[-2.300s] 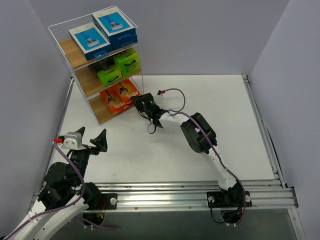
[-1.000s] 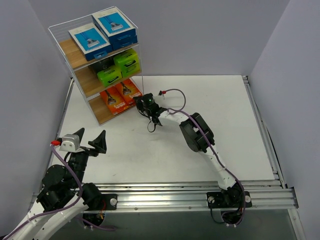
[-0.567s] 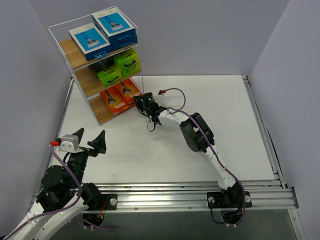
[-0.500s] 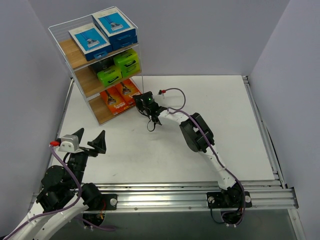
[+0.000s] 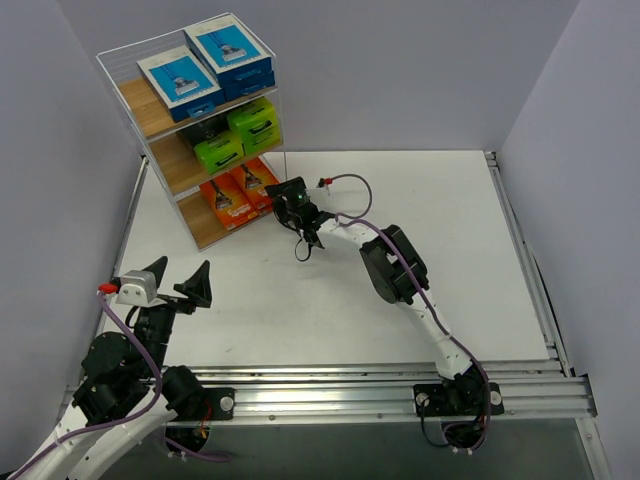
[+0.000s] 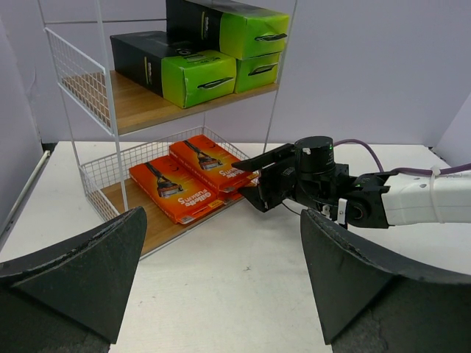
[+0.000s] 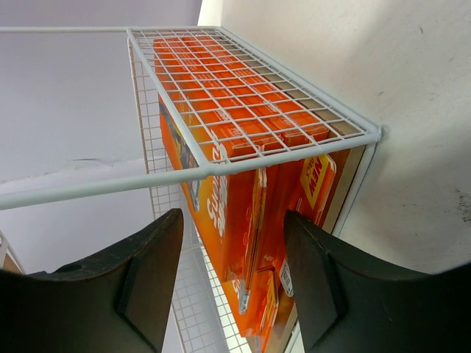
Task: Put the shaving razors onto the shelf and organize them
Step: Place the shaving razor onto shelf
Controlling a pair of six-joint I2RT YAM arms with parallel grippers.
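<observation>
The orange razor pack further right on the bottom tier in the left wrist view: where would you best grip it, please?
Probably its short end facing the table, pinched top and bottom. The orange pack lies flat in the shelf; wire mesh fences its far sides and a board sits above, so come in level from the open front.

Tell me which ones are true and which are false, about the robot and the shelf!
1. The blue-and-white packs sit on the top board of the shelf. True.
2. The orange packs lie on the middle board. False: they lie on the bottom board; the green-ended packs have the middle one.
3. The left gripper holds a pack. False: it is open and empty, away from the shelf.
4. The right gripper is close by the orange packs. True.
</observation>
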